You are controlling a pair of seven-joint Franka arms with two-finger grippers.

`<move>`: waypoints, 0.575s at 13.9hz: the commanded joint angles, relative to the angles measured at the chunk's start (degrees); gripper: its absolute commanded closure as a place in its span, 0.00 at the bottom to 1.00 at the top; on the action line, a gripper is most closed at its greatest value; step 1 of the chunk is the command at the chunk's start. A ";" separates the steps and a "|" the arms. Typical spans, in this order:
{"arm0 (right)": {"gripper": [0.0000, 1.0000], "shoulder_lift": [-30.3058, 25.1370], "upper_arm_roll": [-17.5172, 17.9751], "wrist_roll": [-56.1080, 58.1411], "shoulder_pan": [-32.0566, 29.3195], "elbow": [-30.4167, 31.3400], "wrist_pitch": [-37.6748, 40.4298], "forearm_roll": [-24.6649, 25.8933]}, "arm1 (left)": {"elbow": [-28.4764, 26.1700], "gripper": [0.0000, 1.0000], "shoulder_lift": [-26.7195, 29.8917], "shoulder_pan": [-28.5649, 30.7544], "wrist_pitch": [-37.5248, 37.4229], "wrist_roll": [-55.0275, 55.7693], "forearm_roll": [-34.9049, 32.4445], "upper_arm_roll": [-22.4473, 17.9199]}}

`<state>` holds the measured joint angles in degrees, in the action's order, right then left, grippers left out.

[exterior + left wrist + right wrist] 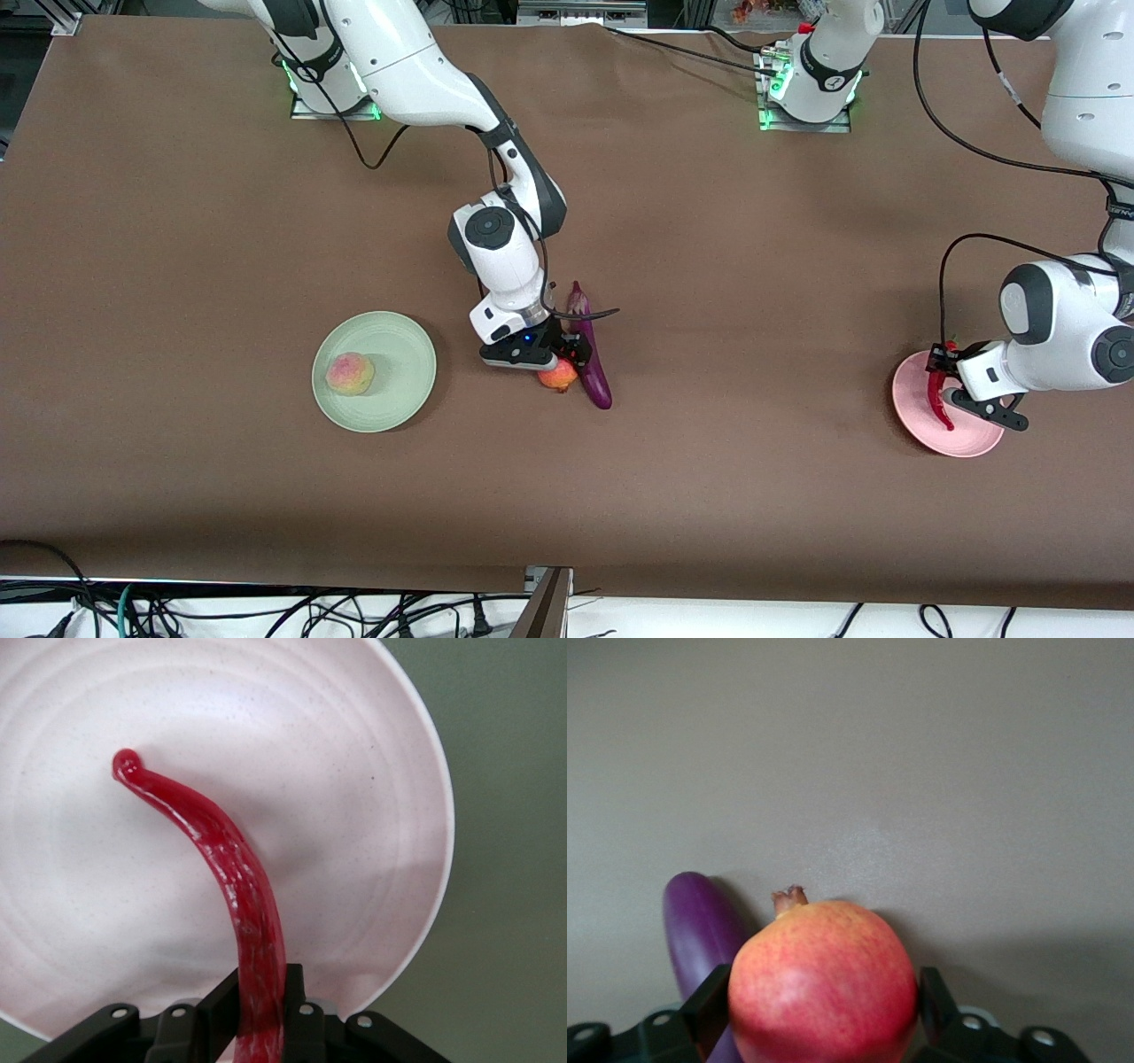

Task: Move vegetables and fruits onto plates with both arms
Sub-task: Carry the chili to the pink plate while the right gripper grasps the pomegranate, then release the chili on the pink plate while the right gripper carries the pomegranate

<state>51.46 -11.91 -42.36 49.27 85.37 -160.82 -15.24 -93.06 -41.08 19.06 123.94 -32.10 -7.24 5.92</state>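
On the brown cloth-covered desk (709, 496), the right pincer (556, 365) was down at the middle, its fingers (707, 1008) on either side of the round red pomegranate with a small crown (824, 983), closing on it. The long glossy purple eggplant (592, 354) lay just beside that fruit. The left pincer (946, 372) hung over the pale pink round plate (912, 421) at the left arm's end, clenched on the curved red chili pepper (232, 877). The pale yellow-pink peach (350, 373) sat on the pale green round plate (399, 350).

brown table cover (177, 266), cables below
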 commanded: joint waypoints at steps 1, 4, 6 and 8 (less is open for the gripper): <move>0.76 0.05 -0.49 1.23 0.21 0.14 -0.81 -0.49 | 2.88 1.00 -1.72 0.27 0.78 -1.13 -1.55 0.49; 0.81 -1.44 -0.84 1.40 -0.40 0.06 1.72 -0.32 | 3.84 1.00 -1.81 -0.08 0.86 -1.13 -1.55 0.49; 0.81 -4.94 -1.88 3.41 -1.19 -0.03 11.09 0.64 | 5.25 1.00 -2.77 -0.26 0.86 -1.13 -1.46 0.49; 0.81 -8.81 -4.78 11.56 -2.68 -0.03 22.60 0.31 | 6.83 1.00 -4.09 -0.34 0.87 -1.21 -1.46 0.49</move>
<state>48.18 -15.36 -37.48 48.57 84.01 -147.50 -14.93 -89.73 -42.64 18.77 125.03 -32.50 -7.24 6.17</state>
